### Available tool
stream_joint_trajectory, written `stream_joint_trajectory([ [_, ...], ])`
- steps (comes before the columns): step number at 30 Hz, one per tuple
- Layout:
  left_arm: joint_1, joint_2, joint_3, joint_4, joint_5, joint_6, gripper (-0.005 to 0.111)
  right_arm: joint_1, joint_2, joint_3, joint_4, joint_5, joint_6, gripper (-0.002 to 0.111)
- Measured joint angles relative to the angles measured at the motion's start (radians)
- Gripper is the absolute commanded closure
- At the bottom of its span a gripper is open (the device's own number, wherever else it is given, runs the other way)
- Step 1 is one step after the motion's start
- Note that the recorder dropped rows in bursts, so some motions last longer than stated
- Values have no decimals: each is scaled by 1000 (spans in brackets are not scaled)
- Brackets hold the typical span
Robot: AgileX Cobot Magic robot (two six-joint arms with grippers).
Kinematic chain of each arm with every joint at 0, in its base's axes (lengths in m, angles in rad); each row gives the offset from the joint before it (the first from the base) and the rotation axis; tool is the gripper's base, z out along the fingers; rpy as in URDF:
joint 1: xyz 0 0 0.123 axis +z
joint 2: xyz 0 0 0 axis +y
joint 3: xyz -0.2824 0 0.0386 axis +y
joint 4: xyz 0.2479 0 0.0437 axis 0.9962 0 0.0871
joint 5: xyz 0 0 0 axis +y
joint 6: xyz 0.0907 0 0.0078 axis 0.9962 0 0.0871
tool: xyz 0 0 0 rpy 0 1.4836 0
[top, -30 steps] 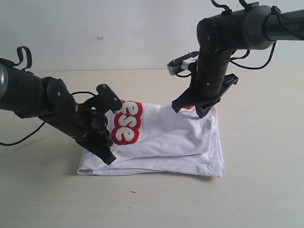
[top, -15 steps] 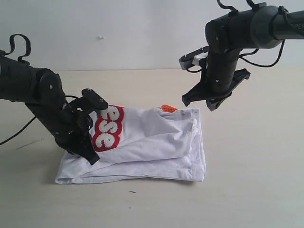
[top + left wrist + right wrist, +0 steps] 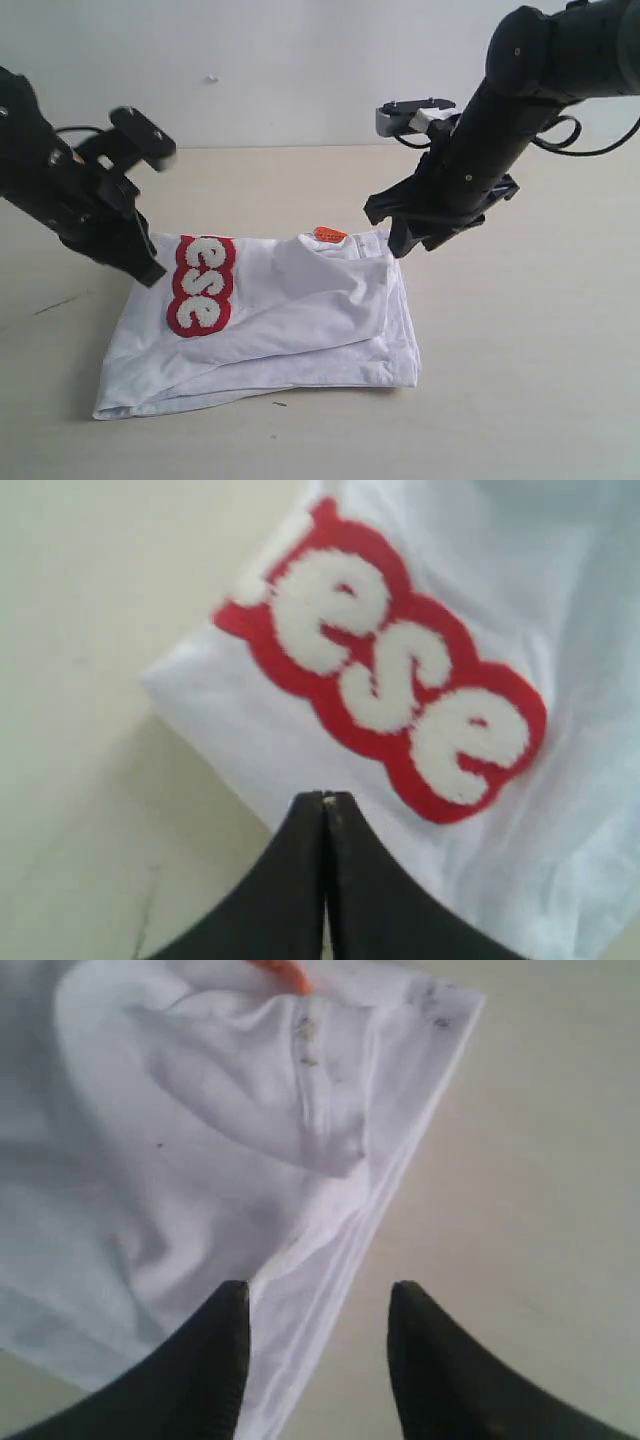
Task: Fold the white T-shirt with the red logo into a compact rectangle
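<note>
As seen from the exterior camera, the white T-shirt (image 3: 300, 310) lies folded in layers near the middle of the pale worktop (image 3: 520, 390). The red logo (image 3: 198, 285), reading "ese", sits on the shirt's left part. An orange neck tag (image 3: 328, 234) shows at its far edge. The left gripper (image 3: 150, 272) points down at the far left corner of the shirt. The right gripper (image 3: 395, 235) hangs at the far right corner, close to the tag. Whether either one touches the cloth cannot be told from this view.

Left wrist view: the left gripper (image 3: 325, 798) has its jaws pressed together tip to tip. The tips lie over the edge of the white T-shirt (image 3: 570, 810), just beside the red logo (image 3: 400, 690). Bare worktop (image 3: 80, 680) fills the other side.

Right wrist view: the right gripper (image 3: 318, 1300) has its jaws standing well apart and gripping nothing. The layered, hemmed edge of the white T-shirt (image 3: 180, 1170) runs down between them. The orange neck tag (image 3: 285, 972) is cut off by the frame edge. Beside the hem lies worktop (image 3: 540, 1210).
</note>
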Motion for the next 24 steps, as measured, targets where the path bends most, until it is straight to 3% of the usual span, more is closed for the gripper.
stream_joint_trajectory([
  [7, 75, -83, 0, -126, -34, 31, 107, 0, -3, 176, 223, -159, -188, 44],
  [12, 75, -83, 0, -206, -34, 91, 107, 0, 43, 196, 477, -189, -387, 43],
  [24, 75, -83, 0, -220, -45, 103, 107, 0, 102, 196, 521, -201, -431, 43],
])
